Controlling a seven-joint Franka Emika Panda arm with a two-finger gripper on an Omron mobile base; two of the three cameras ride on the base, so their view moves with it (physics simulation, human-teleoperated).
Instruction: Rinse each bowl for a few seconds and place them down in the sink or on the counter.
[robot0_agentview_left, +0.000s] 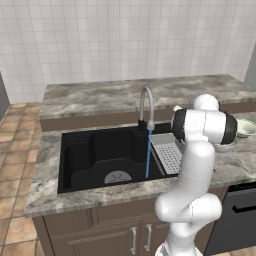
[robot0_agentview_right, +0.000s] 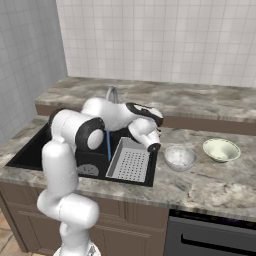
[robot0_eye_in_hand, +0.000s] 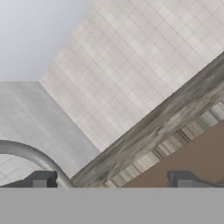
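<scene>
Water runs from faucet (robot0_agentview_left: 146, 106) into black sink (robot0_agentview_left: 95, 152); gripper (robot0_eye_in_hand: 111, 180) just right of faucet, over perforated tray (robot0_agentview_right: 131, 159), jaws wide apart and empty; whitish-grey bowl (robot0_agentview_right: 179, 157) and cream-green bowl (robot0_agentview_right: 221, 149) on counter (robot0_agentview_right: 210, 185), right of sink.

Arm (robot0_agentview_left: 192, 170): glossy white rounded segments, bulbous joints with black bands. Hand (robot0_eye_in_hand: 111, 181): two small dark grey square finger tips (robot0_eye_in_hand: 41, 179).

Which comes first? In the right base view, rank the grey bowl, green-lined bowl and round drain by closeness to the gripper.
From the gripper:
1. Grey bowl, on the counter just beside it.
2. Green-lined bowl, farther along the counter.
3. Round drain, across the sink; too close to the green-lined bowl's distance to rank firmly.
</scene>
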